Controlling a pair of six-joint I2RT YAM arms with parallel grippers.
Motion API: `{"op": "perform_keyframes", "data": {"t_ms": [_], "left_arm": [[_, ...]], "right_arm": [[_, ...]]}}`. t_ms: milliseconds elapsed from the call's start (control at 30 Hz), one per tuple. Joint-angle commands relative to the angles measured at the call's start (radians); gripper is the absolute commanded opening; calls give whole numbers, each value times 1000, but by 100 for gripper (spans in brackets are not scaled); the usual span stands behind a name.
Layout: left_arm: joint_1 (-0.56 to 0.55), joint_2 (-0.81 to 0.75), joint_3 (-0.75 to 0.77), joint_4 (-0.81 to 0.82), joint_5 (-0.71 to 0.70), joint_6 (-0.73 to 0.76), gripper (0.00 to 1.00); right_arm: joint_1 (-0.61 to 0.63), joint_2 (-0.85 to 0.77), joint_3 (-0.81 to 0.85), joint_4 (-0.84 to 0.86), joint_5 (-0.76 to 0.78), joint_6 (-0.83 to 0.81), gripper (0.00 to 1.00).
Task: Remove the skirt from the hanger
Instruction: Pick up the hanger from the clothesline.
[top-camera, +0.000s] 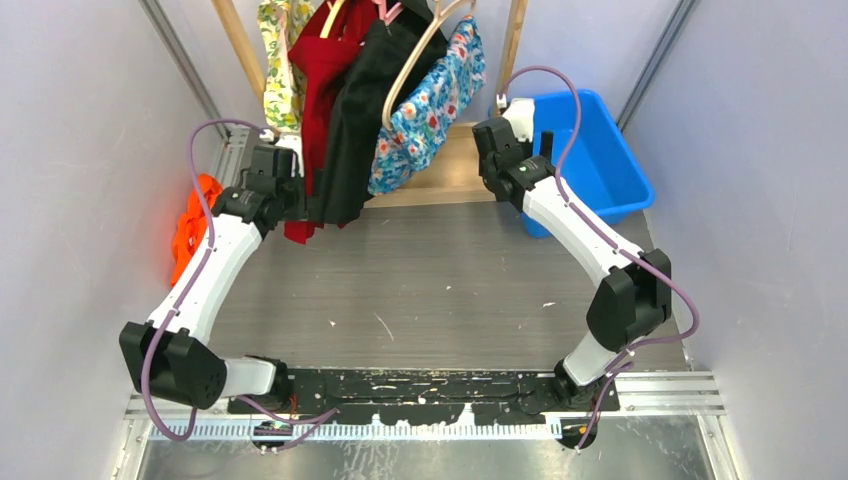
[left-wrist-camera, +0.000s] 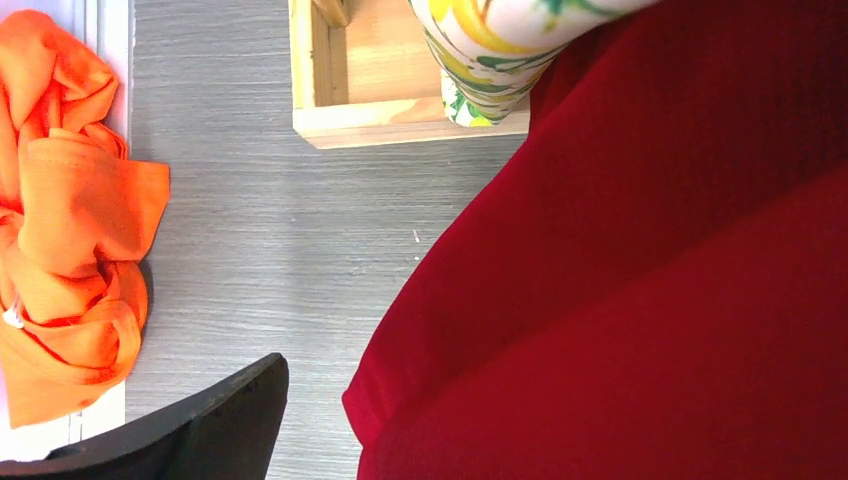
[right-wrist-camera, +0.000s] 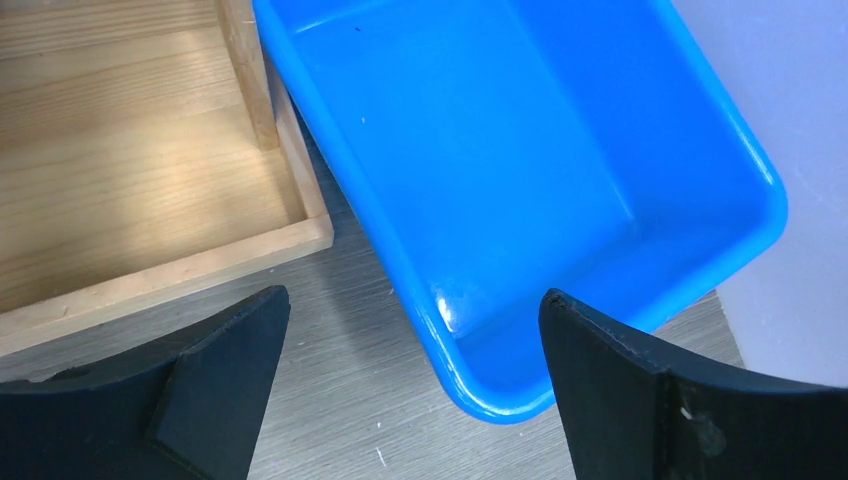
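The red skirt (top-camera: 318, 90) hangs on the rack at the far end of the table, between a yellow floral garment (top-camera: 280, 70) on its left and a black garment (top-camera: 360, 130) on its right. Its hem drops to just above the grey tabletop (top-camera: 440, 270). A blue floral garment (top-camera: 430, 110) hangs further right, with a wooden hanger (top-camera: 415, 60) lying across it.

I have the left gripper (top-camera: 300, 203) right at the lower edge of the red and black garments. On my left wrist feed the red skirt (left-wrist-camera: 650, 250) fills the right half of the view. I see only one finger (left-wrist-camera: 200, 430), at the bottom left, clear of the cloth. The other is hidden by the fabric, but the gripper is open and has no hold. An orange cloth (left-wrist-camera: 70, 230) lies bunched at the table's left edge.

The right gripper (top-camera: 492, 140) hangs over the gap between the rack's wooden base (right-wrist-camera: 120, 150) and the blue bin (right-wrist-camera: 520, 150). Its fingers (right-wrist-camera: 200, 400) are spread wide and hold nothing.
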Motion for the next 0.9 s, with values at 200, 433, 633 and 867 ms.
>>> {"op": "perform_keyframes", "data": {"t_ms": [200, 433, 633, 867], "left_arm": [[1, -5, 45, 9, 16, 22, 99], [1, -12, 49, 5, 5, 31, 99], [0, -10, 60, 9, 18, 31, 99], [1, -28, 46, 7, 16, 37, 99]], "right_arm": [[6, -104, -33, 81, -124, -194, 100], [7, -136, -10, 65, -314, -236, 98], [27, -106, 165, -15, -332, -222, 96], [108, -42, 426, -70, -353, -242, 95]]}}
